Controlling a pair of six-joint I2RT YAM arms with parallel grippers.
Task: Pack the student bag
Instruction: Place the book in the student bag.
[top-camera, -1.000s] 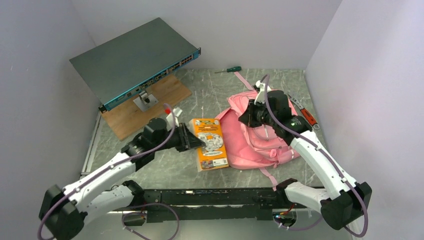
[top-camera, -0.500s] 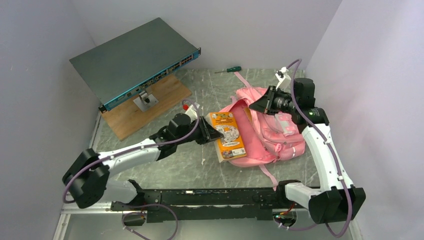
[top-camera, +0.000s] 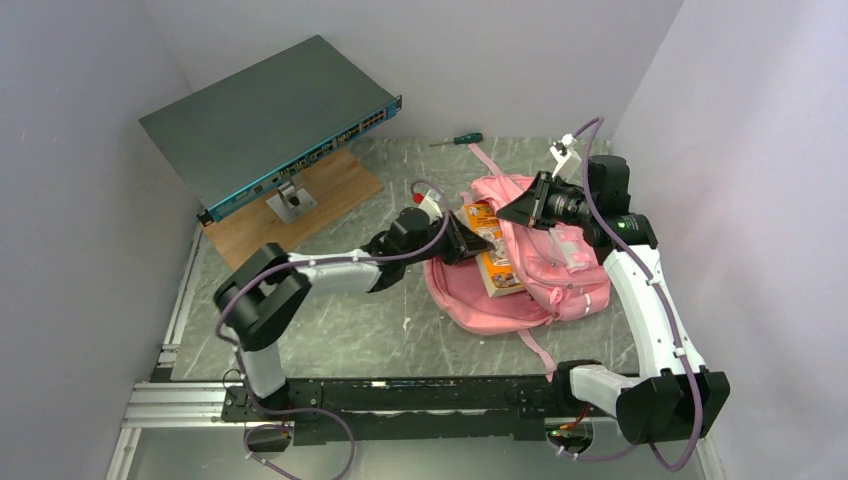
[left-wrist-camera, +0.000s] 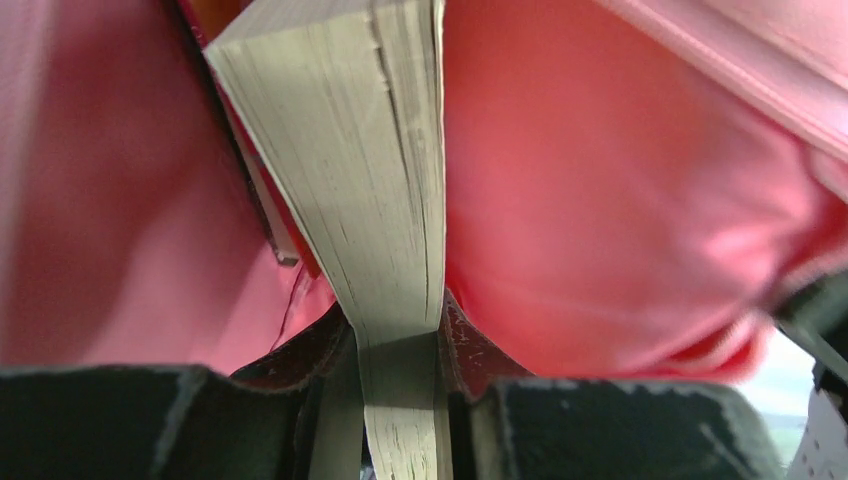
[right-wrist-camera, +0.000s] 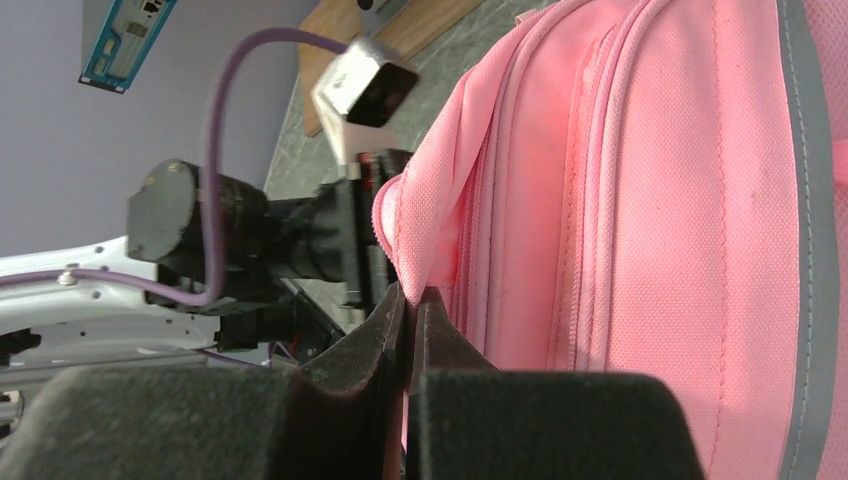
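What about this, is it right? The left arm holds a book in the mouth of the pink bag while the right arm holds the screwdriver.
No. The right arm has its jaws shut on the edge of the bag, as the right wrist view shows; the screwdriver lies on the table behind. The left arm does hold the book in the bag's mouth.

The thick orange paperback book (top-camera: 497, 262) is partly hidden inside the soft pink fabric backpack (top-camera: 540, 285); its cover print is too small to read.

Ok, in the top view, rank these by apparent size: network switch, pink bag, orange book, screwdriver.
1. network switch, raised nearer the camera
2. pink bag
3. orange book, partly hidden in the bag
4. screwdriver
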